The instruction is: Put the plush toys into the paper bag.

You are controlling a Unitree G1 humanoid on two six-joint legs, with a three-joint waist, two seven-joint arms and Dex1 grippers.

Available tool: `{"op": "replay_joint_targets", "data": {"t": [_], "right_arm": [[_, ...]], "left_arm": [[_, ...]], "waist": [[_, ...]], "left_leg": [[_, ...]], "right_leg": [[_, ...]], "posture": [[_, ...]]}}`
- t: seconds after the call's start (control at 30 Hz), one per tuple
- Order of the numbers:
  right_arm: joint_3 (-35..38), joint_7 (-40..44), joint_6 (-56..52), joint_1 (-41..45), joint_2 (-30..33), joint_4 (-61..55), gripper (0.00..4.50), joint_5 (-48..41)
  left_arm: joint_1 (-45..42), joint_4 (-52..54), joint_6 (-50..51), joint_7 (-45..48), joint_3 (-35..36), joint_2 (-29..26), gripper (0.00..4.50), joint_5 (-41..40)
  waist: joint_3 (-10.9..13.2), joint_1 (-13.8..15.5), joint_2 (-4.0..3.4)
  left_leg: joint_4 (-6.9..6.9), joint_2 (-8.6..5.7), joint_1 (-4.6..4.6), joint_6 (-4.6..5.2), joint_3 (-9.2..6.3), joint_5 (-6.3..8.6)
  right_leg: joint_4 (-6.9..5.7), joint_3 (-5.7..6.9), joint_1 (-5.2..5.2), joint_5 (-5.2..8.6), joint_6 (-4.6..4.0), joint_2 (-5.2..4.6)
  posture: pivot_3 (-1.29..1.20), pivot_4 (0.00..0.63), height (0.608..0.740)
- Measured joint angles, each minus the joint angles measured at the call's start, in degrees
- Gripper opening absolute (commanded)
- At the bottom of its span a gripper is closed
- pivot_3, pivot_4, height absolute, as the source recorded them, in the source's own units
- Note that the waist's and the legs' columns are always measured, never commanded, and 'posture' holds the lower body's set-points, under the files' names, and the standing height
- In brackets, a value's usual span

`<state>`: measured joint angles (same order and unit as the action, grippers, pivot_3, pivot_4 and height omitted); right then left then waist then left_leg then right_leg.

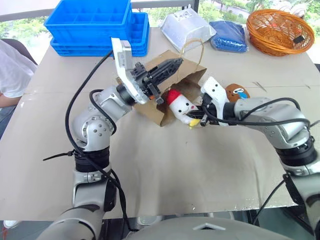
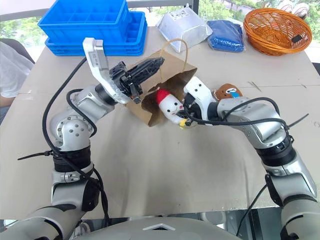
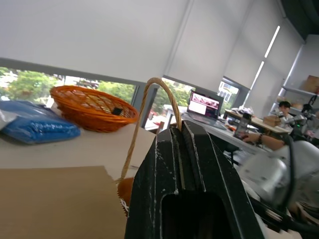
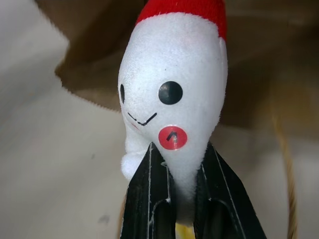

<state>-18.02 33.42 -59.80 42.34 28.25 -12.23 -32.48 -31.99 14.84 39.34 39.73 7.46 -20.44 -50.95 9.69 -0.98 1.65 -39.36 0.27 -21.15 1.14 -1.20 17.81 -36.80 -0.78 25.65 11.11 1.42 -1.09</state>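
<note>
The tan paper bag [image 1: 187,75] lies tipped on the table with its mouth facing my right arm. My left gripper [image 1: 172,64] is shut on the bag's cord handle and lifts it; the cord loops up just past the fingertips [image 3: 199,149]. The white plush toy [image 1: 180,106] with the red cap sits at the bag's mouth, cap pointing inward. My right gripper [image 1: 196,119] is shut on its lower end, near the yellow base; the wrist view shows the black fingers [image 4: 144,189] pinching the white body [image 4: 174,84]. The brown round plush toy [image 1: 236,92] rests on the table behind my right forearm.
Stacked blue crates [image 1: 95,25] stand at the back left. A white plastic-wrapped packet [image 1: 187,27], a blue packet [image 1: 228,36] and an orange wicker basket [image 1: 280,31] line the far edge. A person's white sleeve [image 1: 12,70] shows at the left side of the table.
</note>
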Motion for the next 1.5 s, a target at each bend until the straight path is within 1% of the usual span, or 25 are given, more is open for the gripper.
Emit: {"op": "replay_joint_targets", "data": {"t": [0.03,0.13,0.2,0.27,0.3,0.37,0.4,0.43,0.47,0.53,0.63,0.7,0.73,0.83,0.93,0.97,1.0,1.07,1.1,1.2,1.3,1.37,1.43,1.5], "right_arm": [[0.0,0.0,0.3,1.0,-1.3,1.7,0.02,0.5],[1.8,0.0,-0.1,5.4,-7.9,9.6,0.02,0.4],[3.8,0.0,-0.9,7.0,-10.5,13.2,0.02,-0.3],[6.0,0.1,-2.1,7.9,-12.2,16.4,0.7,-1.0],[7.3,0.0,-2.4,8.1,-13.2,18.0,0.96,-1.2],[8.4,0.0,-2.6,8.0,-13.9,19.5,1.89,-1.5],[9.3,0.0,-2.8,7.1,-14.1,18.5,2.25,-1.9],[9.6,0.1,-2.9,6.0,-14.0,16.9,2.75,-2.2],[9.6,0.3,-3.2,4.8,-13.4,14.3,3.15,-2.4],[9.4,1.2,-3.7,2.1,-10.3,8.0,3.15,-2.8],[9.8,1.7,-4.6,-0.8,-5.7,1.5,3.15,-3.4],[11.1,2.4,-5.1,-3.5,-2.1,-3.6,3.15,-4.2],[12.4,2.4,-5.1,-4.5,-1.1,-5.4,3.15,-4.7],[19.6,1.8,-4.8,-7.0,1.6,-12.0,3.15,-7.2],[24.2,0.2,-4.9,-7.5,2.7,-13.8,3.89,-8.4],[25.9,-0.8,-4.8,-7.7,3.3,-13.7,4.31,-8.3],[27.3,-2.0,-4.7,-7.9,4.7,-13.5,4.42,-7.7],[28.1,-5.4,-3.6,-8.1,7.4,-11.1,4.42,-3.9],[28.2,-6.3,-3.4,-8.2,7.7,-10.1,4.42,-2.7],[24.4,-7.0,0.0,-10.4,11.1,-3.5,4.42,3.4],[20.2,-5.9,3.2,-11.1,11.5,3.1,4.42,7.0],[17.2,-5.1,7.2,-10.6,9.4,11.3,4.42,10.1],[13.8,-4.8,12.2,-9.9,8.7,18.0,3.92,14.1],[13.2,-4.3,15.4,-9.1,8.8,21.0,3.28,16.3]], "left_arm": [[0.2,0.3,0.3,0.0,-0.3,0.0,0.0,-0.3],[1.3,1.2,1.6,-0.3,-0.7,0.2,0.0,-1.6],[1.6,1.7,2.0,-0.9,-0.7,0.2,0.0,-2.5],[1.9,2.1,2.3,-1.3,-0.5,0.1,0.0,-3.3],[2.2,2.4,2.5,-1.5,-0.4,0.0,0.0,-3.4],[2.7,2.6,2.7,-1.8,-0.3,0.0,0.0,-3.7],[2.9,2.6,2.7,-2.4,-0.2,0.0,0.0,-3.9],[3.0,2.6,2.7,-2.7,0.1,0.1,0.0,-4.0],[3.1,2.6,2.7,-3.1,0.5,0.2,0.0,-4.1],[3.1,2.6,2.5,-4.2,1.3,0.2,0.0,-4.3],[3.3,2.6,2.2,-4.9,1.7,0.2,0.0,-4.3],[3.8,2.6,1.8,-5.0,1.8,0.0,0.0,-4.2],[3.9,2.6,1.7,-5.0,1.8,0.0,0.0,-4.1],[4.0,2.6,1.3,-5.0,1.7,-0.1,0.0,-3.6],[4.0,2.5,1.0,-5.0,1.6,-0.2,0.0,-3.0],[4.0,2.6,0.7,-5.0,1.5,-0.2,0.0,-2.7],[4.0,2.5,0.3,-5.0,1.5,-0.2,0.0,-2.4],[4.0,2.5,-0.1,-5.0,1.5,-0.2,0.0,-2.1],[4.0,2.5,-0.1,-5.0,1.5,-0.2,0.0,-2.1],[3.9,2.5,-0.8,-5.0,1.4,-0.1,0.0,-1.3],[3.8,2.4,-1.1,-5.0,1.1,0.0,0.0,-0.8],[3.8,2.3,-1.4,-4.9,0.8,0.2,0.0,-0.5],[3.7,2.3,-1.7,-4.9,0.8,0.4,0.0,-0.2],[3.7,2.3,-2.0,-4.9,0.7,0.5,0.0,-0.2]], "waist": [[0.0,0.0,0.0],[0.0,0.1,0.0],[0.0,0.2,-0.01],[0.0,0.4,-0.01],[0.0,0.4,-0.01],[0.0,0.3,-0.01],[0.0,0.3,-0.01],[0.0,0.3,-0.01],[0.0,0.3,-0.02],[0.0,0.4,-0.03],[0.0,0.3,-0.03],[0.0,0.3,-0.03],[0.0,0.3,-0.03],[0.0,0.2,-0.03],[0.0,0.2,-0.03],[0.0,0.2,-0.03],[0.0,0.3,-0.03],[0.0,0.3,-0.02],[0.0,0.4,-0.02],[0.0,0.3,-0.02],[0.0,0.1,-0.02],[0.0,0.1,-0.02],[0.0,0.1,-0.04],[0.0,0.2,-0.03]], "left_leg": [[0.0,0.0,0.0,-0.05,0.02,-0.03],[0.0,0.01,-0.01,-0.06,-0.01,-0.03],[0.0,0.01,-0.06,-0.06,-0.08,-0.03],[0.0,-0.03,-0.13,-0.07,-0.16,-0.03],[0.0,-0.05,-0.13,-0.06,-0.17,-0.03],[0.01,-0.09,-0.14,-0.06,-0.15,-0.03],[0.01,-0.09,-0.17,-0.06,-0.19,-0.03],[0.01,-0.09,-0.17,-0.06,-0.21,-0.03],[0.01,-0.09,-0.2,-0.06,-0.26,-0.03],[0.01,-0.12,-0.23,-0.06,-0.32,-0.03],[0.0,-0.15,-0.24,-0.06,-0.32,-0.03],[0.0,-0.16,-0.24,-0.05,-0.33,-0.03],[0.0,-0.16,-0.24,-0.04,-0.33,-0.02],[0.0,-0.16,-0.2,0.07,-0.29,0.04],[0.0,-0.15,-0.14,0.17,-0.23,0.09],[-0.01,-0.15,-0.14,0.17,-0.23,0.09],[0.0,-0.15,-0.15,0.17,-0.2,0.09],[-0.01,-0.15,-0.14,0.17,-0.15,0.09],[-0.01,-0.15,-0.14,0.16,-0.14,0.09],[0.0,-0.15,-0.12,-0.02,-0.12,-0.02],[0.0,-0.12,-0.04,-0.02,0.02,-0.02],[0.01,-0.1,0.06,0.05,0.22,0.02],[0.01,-0.06,0.09,0.04,0.3,0.02],[0.01,-0.03,0.12,0.03,0.45,0.01]], "right_leg": [[0.0,-0.02,0.0,0.0,0.0,0.0],[0.0,-0.03,0.01,-0.01,-0.01,-0.02],[0.01,-0.04,0.02,-0.01,-0.01,-0.07],[0.03,0.0,0.02,-0.01,-0.01,-0.16],[0.03,0.02,0.01,-0.01,-0.01,-0.19],[0.04,0.03,0.02,-0.01,-0.01,-0.28],[0.05,0.08,0.02,-0.01,-0.01,-0.43],[0.04,0.11,0.02,-0.01,-0.01,-0.48],[0.05,0.16,0.03,-0.01,-0.01,-0.49],[0.05,0.26,0.03,-0.01,0.0,-0.5],[0.05,0.28,0.03,-0.01,0.0,-0.49],[0.06,0.3,0.02,-0.01,0.0,-0.46],[0.07,0.3,0.02,0.0,0.0,-0.44],[0.04,0.28,0.01,0.0,0.0,-0.3],[0.01,0.26,-0.01,0.0,0.0,-0.25],[0.01,0.24,-0.01,0.0,0.0,-0.25],[0.01,0.24,-0.01,0.0,0.0,-0.25],[0.03,0.21,-0.03,0.0,0.0,-0.25],[0.03,0.18,-0.02,0.0,0.0,-0.26],[0.04,0.06,-0.03,0.0,0.0,-0.24],[0.03,-0.04,-0.04,0.0,0.0,-0.16],[0.02,-0.13,-0.06,0.0,0.0,-0.05],[0.0,-0.18,-0.05,0.0,0.0,-0.03],[0.0,-0.2,-0.06,-0.01,0.01,-0.03]], "posture": [[0.0,0.15,0.74],[0.0,0.15,0.74],[0.0,0.15,0.74],[0.0,0.15,0.74],[0.0,0.15,0.74],[0.0,0.15,0.74],[0.0,0.15,0.74],[0.0,0.15,0.74],[0.0,0.15,0.74],[0.0,0.15,0.74],[0.0,0.15,0.74],[0.0,0.15,0.74],[0.0,0.15,0.74],[0.0,0.15,0.74],[0.0,0.15,0.74],[0.0,0.15,0.74],[0.0,0.15,0.74],[0.0,0.15,0.74],[0.0,0.15,0.74],[0.0,0.15,0.74],[0.0,0.15,0.74],[0.0,0.15,0.74],[0.0,0.15,0.74],[0.0,0.15,0.74]]}}
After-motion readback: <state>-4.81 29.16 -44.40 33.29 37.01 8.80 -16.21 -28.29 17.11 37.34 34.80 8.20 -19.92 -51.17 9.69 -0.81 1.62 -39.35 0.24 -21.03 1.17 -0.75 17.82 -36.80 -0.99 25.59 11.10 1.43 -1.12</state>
